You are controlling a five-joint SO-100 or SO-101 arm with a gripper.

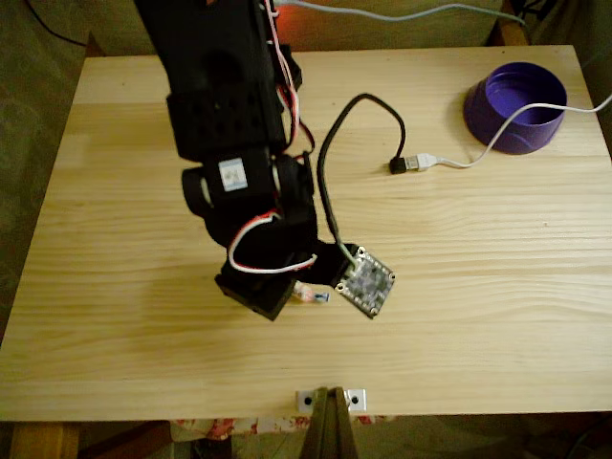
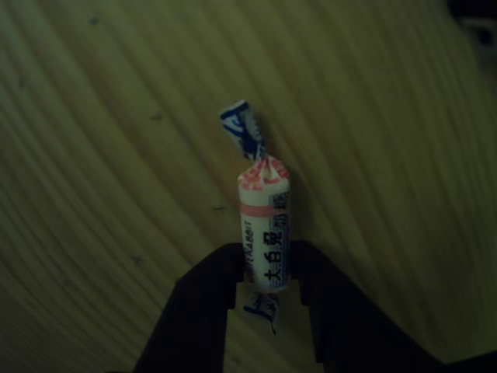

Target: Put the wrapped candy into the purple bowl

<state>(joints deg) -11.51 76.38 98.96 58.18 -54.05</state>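
Straddling the wrapped candy, the gripper is sitting low on the wooden table, its jaws closed on the lower end. The purple bowl is sitting well apart at the far right corner, a white USB cable draping over its rim.

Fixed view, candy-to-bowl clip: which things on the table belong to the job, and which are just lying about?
Belongs to the job:
- wrapped candy, lying on the wood between the tool's two fingers
- purple bowl, far right corner of the table in the fixed view

Just lying about:
- white USB plug and its white cable, which runs over the bowl
- metal bracket at the near table edge
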